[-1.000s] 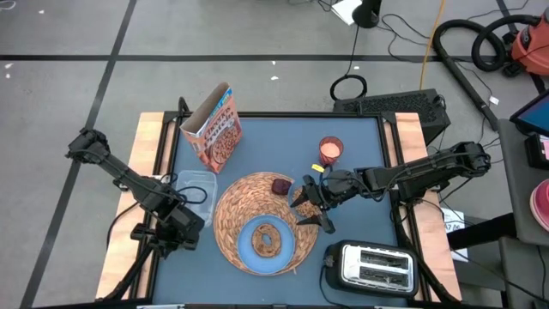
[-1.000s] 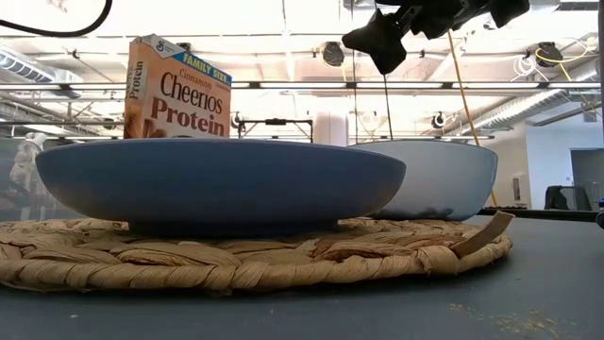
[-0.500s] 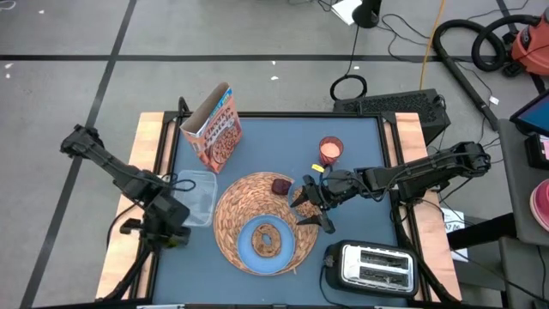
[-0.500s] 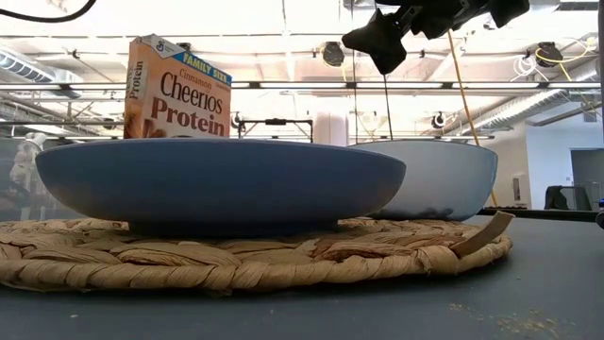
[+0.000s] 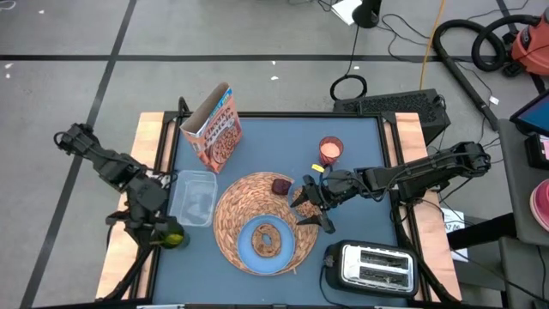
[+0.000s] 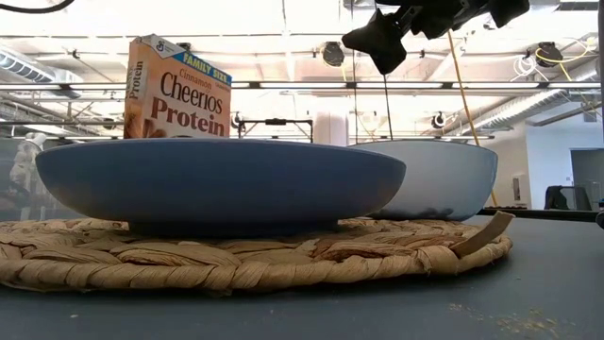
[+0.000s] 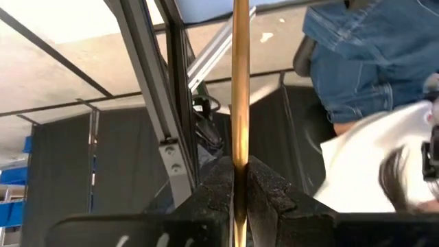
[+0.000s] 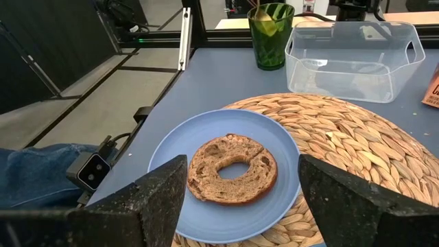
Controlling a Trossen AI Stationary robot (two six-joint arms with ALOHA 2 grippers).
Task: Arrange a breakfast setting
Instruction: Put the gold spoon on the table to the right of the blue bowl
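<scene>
One plate [image 5: 267, 241] on the placemat [image 5: 249, 206] holds the bread [image 5: 268, 239] from above; the right gripper [image 5: 310, 212] hangs spread beside it. Low down, the plate [image 6: 222, 179] hides its contents. The left gripper [image 7: 234, 184] pinches the spoon [image 7: 240, 75], its ends cut off. Rightward, a green cup [image 8: 271, 26] holds utensils; the clear tub [image 8: 353, 49] looks empty.

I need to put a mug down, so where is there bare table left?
Bare table lies between the cereal box and the red cup. A second free strip runs in front of the clear tub, left of the placemat. It is crowded on the right: the right gripper hangs open by the mat, with the toaster just in front.
</scene>
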